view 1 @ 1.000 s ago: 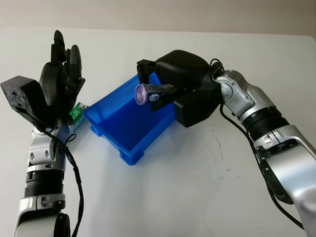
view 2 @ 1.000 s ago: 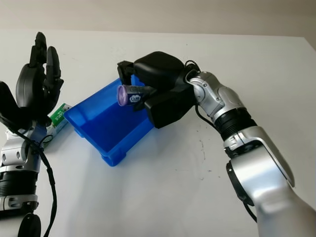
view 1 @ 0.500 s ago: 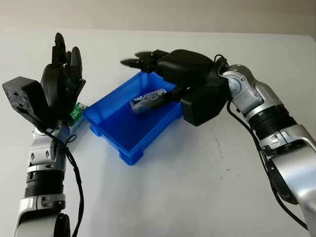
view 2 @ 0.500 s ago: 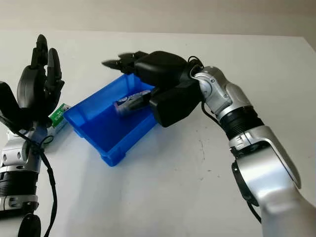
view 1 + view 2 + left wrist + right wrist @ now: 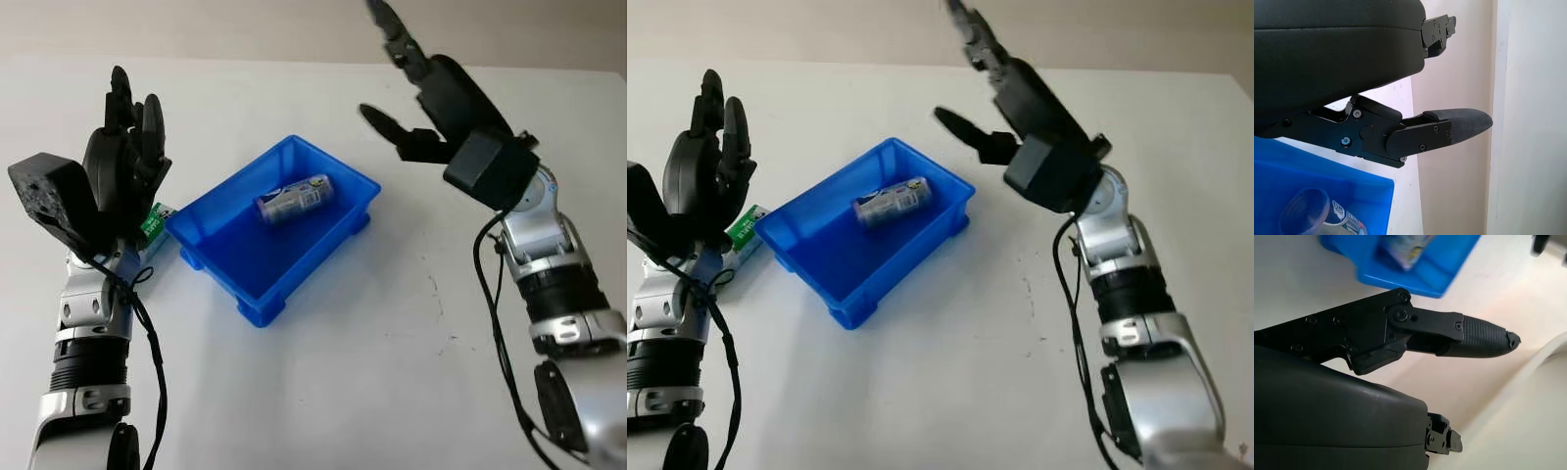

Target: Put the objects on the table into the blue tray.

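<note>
Head views: small can (image 5: 294, 198) lying on its side inside the blue tray (image 5: 220, 220); green packet (image 5: 152, 223) on the table just beside the tray's left wall. Right hand (image 5: 431, 93) raised beyond the tray, open, empty. Left hand (image 5: 122, 157) upright above the packet, open.

Left wrist view: can's end low in the tray.

Packet probably light, thin, slippery; best pinched across its narrow sides.

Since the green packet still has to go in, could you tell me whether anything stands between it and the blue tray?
Nothing visible does: the green packet lies on the table beside the blue tray's left wall. The open left hand is raised above the packet.
</note>
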Tool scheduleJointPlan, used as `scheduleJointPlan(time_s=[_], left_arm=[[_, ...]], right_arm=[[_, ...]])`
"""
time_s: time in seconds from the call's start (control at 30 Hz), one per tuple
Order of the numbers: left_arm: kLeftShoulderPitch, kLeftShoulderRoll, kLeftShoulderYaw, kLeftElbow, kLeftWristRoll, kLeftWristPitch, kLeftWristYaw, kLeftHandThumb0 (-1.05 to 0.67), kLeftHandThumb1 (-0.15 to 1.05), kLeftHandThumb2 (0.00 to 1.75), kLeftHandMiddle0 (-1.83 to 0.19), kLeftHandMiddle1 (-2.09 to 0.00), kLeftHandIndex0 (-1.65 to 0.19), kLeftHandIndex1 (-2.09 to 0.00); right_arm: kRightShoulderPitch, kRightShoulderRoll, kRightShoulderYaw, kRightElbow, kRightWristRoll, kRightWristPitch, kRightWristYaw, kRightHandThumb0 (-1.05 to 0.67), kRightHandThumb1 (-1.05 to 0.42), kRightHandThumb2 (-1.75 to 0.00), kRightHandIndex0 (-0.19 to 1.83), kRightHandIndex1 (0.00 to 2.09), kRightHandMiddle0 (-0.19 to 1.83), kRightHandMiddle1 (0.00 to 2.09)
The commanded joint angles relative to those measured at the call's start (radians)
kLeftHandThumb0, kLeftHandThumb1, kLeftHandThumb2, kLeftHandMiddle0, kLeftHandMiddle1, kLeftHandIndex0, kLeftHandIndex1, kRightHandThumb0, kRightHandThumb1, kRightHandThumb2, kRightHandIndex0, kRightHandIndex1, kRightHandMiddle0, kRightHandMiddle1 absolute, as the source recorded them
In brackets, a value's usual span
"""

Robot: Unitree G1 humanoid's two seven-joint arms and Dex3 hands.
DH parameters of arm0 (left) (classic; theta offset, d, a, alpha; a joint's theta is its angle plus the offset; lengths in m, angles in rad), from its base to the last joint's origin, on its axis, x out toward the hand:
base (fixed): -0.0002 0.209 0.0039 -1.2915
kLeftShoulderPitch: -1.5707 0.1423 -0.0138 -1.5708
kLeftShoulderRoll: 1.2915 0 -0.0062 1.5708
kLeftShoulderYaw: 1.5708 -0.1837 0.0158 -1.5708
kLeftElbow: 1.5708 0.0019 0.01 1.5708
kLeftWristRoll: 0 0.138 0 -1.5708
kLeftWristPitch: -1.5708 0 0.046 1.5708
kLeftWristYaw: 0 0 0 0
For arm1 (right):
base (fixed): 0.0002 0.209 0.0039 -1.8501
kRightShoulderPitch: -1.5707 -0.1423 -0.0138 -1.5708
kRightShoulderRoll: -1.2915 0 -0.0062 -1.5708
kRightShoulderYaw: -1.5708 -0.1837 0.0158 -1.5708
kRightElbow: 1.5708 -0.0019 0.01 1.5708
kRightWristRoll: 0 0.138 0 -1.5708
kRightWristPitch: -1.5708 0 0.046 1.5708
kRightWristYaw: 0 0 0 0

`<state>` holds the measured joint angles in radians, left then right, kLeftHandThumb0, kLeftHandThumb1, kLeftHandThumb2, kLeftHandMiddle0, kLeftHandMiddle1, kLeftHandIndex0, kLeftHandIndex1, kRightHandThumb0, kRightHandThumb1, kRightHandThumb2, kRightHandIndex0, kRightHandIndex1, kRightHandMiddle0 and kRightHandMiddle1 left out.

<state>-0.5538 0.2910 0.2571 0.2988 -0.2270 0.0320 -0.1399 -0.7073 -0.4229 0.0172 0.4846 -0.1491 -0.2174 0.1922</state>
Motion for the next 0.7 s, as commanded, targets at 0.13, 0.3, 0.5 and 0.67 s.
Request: scheduleJointPlan(time_s=[0.13,0.3,0.5,0.67], left_arm=[[-0.004,0.005,0.008,0.009,-0.008,-0.004,-0.016,-0.76,1.05,0.57,0.19,0.00,0.19,0.00],[-0.006,0.005,0.009,0.007,-0.009,0.001,-0.018,-0.76,1.05,0.58,0.19,0.00,0.19,0.00],[0.004,0.006,0.008,-0.010,0.012,-0.004,0.011,-0.75,1.05,0.58,0.19,-0.01,0.19,0.00],[0.026,0.015,0.008,-0.062,0.032,0.016,0.044,-0.75,1.05,0.58,0.17,-0.04,0.18,-0.02]], right_arm=[[0.116,0.069,-0.109,-0.122,0.146,0.219,-0.023,-0.75,-1.05,-0.66,-0.19,0.00,-0.19,0.00],[0.151,0.109,-0.143,-0.181,0.179,0.251,-0.073,-0.72,-1.05,-0.71,-0.19,0.00,-0.19,0.00],[0.156,0.131,-0.156,-0.193,0.198,0.268,-0.088,-0.73,-1.05,-0.73,-0.19,0.00,-0.19,0.00],[0.155,0.141,-0.160,-0.205,0.214,0.289,-0.088,-0.73,-1.05,-0.73,-0.19,0.00,-0.19,0.00]])
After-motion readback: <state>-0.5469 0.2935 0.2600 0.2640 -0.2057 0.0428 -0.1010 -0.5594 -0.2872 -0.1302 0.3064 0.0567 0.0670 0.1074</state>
